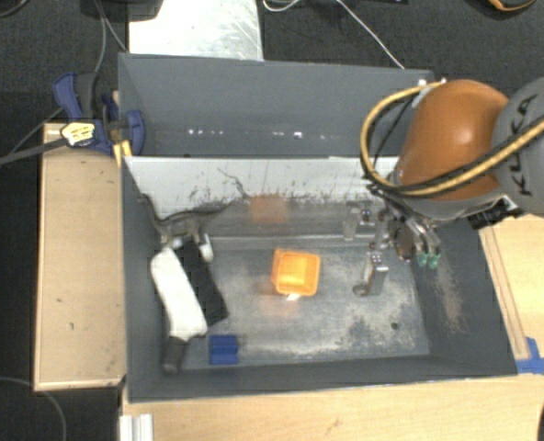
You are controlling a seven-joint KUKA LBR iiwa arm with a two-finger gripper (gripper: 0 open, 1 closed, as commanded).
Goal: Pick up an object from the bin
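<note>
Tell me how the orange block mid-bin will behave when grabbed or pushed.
The orange block looks boxy and flat-sided, so it would probably slide, not roll. It seems squat, so tipping is unlikely. A bright glint on it hints at a smooth surface that might slip in a loose grip.

The bin (pixel 456 338) is dull grey, its floor speckled pale and dark. At frame centre is an orange block (pixel 295 274); at lower left a white-and-black object (pixel 182 294) and a small blue block (pixel 222 348). At right, the gripper (pixel 371 281) is silvery, the wrist cover (pixel 451 141) above it orange-brown.
</note>
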